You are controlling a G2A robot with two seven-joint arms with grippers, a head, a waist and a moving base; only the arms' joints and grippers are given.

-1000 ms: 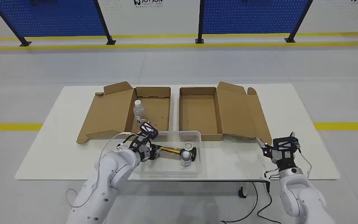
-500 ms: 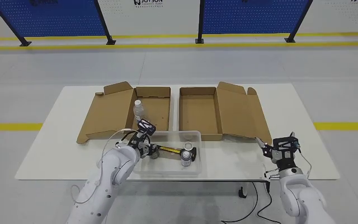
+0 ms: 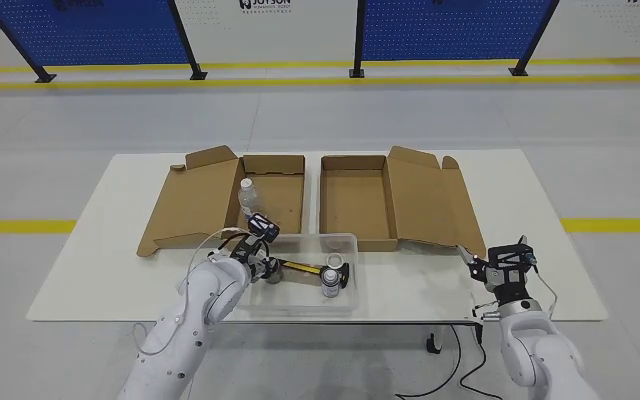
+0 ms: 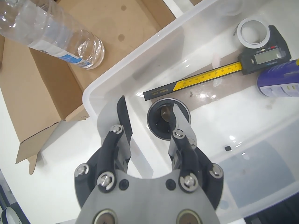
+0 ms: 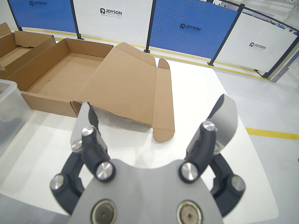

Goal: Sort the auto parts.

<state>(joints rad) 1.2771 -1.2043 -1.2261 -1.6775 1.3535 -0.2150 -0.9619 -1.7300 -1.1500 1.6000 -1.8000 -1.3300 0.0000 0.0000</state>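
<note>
The left gripper has been drawn a little toward the left box since a second ago. The right gripper has been kept above the table, its fingers wide apart. The left fingers are held apart in a corner of the bin, one over the hole of the black ring, one outside its wall; contact cannot be told. The ring is lying on the bin floor, just beside the caliper. A bottle is seen in the left box.
</note>
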